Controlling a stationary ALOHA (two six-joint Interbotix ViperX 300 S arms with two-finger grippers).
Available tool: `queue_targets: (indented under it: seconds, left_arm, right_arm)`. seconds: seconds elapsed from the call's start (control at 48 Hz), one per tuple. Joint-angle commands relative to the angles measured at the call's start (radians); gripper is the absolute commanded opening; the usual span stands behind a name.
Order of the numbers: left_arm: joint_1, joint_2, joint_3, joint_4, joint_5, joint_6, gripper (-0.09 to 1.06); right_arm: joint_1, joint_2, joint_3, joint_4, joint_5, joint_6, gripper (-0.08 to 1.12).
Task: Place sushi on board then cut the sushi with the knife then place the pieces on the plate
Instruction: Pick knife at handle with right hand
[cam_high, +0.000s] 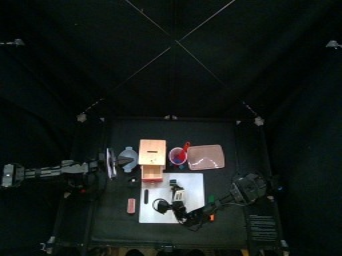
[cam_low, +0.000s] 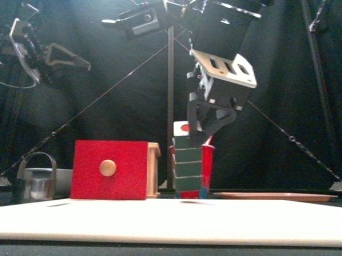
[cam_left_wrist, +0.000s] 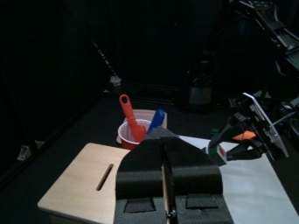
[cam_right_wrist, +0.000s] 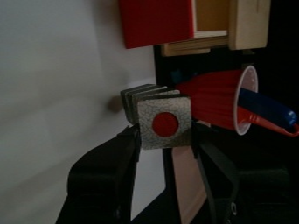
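Between the right jaws, a dark green, red-centred toy sushi block (cam_right_wrist: 158, 123) is being gripped; left jaws are sitting clenched.

Red knife (cam_left_wrist: 128, 115) partly hidden inside red cup (cam_left_wrist: 131, 138)

Dark sushi roll (cam_right_wrist: 163, 124) over white board (cam_high: 189, 186)

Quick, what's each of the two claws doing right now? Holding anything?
Left gripper: jaws closed, holding nothing.
Right gripper: jaws closed on a piece of sushi.
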Motion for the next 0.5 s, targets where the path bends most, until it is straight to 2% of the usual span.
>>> queue_targets:
  seconds: [0.021, 0.146, 0.354, 0.5]
  left_arm:
    - [0.003, 0.005, -0.018, 0.000, -0.009, 0.000, 0.07]
    - [0.003, 0.005, -0.020, 0.000, -0.009, 0.000, 0.07]
    - [0.003, 0.005, -0.021, -0.002, -0.009, -0.002, 0.07]
    - [0.003, 0.005, -0.020, 0.000, -0.009, -0.003, 0.07]
  right_arm:
    - [-0.005, -0.017, -0.028, 0.008, 0.000, 0.006, 0.77]
    - [-0.005, -0.015, -0.041, 0.020, -0.008, 0.006, 0.80]
    - [-0.005, -0.009, -0.066, 0.081, -0.023, 0.005, 0.97]
    - [0.000, -0.003, -0.083, 0.115, -0.025, 0.006, 1.02]
